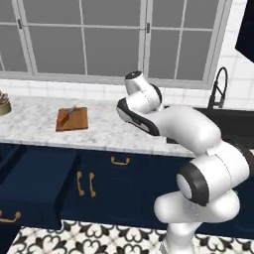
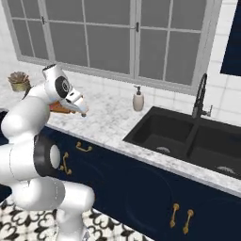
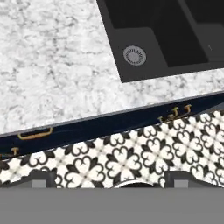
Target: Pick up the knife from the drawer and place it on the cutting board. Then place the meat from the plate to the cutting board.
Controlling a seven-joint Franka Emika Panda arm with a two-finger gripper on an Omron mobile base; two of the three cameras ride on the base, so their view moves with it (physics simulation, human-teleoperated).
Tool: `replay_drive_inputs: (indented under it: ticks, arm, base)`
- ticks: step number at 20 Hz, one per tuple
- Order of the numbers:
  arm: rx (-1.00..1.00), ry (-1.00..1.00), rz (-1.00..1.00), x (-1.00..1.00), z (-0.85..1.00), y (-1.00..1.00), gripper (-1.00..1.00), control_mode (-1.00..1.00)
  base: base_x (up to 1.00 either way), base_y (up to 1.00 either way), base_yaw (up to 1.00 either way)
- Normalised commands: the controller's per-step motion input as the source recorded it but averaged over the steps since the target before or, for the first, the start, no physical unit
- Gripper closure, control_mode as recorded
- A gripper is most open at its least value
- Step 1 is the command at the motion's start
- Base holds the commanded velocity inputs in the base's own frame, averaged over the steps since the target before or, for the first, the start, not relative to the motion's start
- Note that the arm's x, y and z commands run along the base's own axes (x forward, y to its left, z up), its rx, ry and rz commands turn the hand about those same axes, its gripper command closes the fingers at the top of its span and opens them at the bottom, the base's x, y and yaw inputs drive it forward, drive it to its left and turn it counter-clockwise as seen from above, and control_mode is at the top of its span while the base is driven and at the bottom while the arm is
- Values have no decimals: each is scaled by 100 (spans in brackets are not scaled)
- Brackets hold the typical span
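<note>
Patterned black-and-white floor tiles [image 3: 131, 162] lie nearest, below the navy cabinet fronts with their brass handles. At the lower left of the left base view the drawer [image 1: 34, 191] stands pulled out from the cabinet run, a brass handle on its front; what lies inside cannot be told. Above it the marble worktop [image 1: 109, 131] runs toward a tiled wall and a wide window.

On the worktop, well back from its front edge and left of the arm, lies the cutting board [image 1: 72, 119], and the knife [image 1: 68, 114] rests on it, aslant, near the board's left side. A potted plant [image 2: 19, 81] stands at the worktop's far left end by the wall.

From the right base view come things the left one barely gives: a soap dispenser [image 2: 138, 99] by the window sill, the black double sink [image 2: 188, 139] and its dark faucet [image 2: 200, 96].

The jaws [image 3: 109, 177] are spread wide with nothing between them, their two tips at the bottom of the hand view, over the floor tiles in front of the worktop. Board and knife lie well apart from them, further left along the worktop.
</note>
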Motion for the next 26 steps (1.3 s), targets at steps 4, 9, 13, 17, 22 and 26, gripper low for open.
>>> replay_drive_inputs:
  ticks: [4,9,13,17,22,26]
  arm:
    - [0,0,0,0,0,0,-100,100]
    - [0,0,0,0,0,0,-100,100]
    - [0,0,0,0,0,0,-100,100]
    - [0,0,0,0,0,0,-100,100]
    - [0,0,0,0,0,0,-100,100]
    - [0,0,0,0,0,0,-100,100]
  base:
    - [-33,-97,-54]
    - [-13,-100,-52]
    - [-1,-100,-53]
    - [0,-100,-53]
    - [30,-100,-37]
    - [97,-100,1]
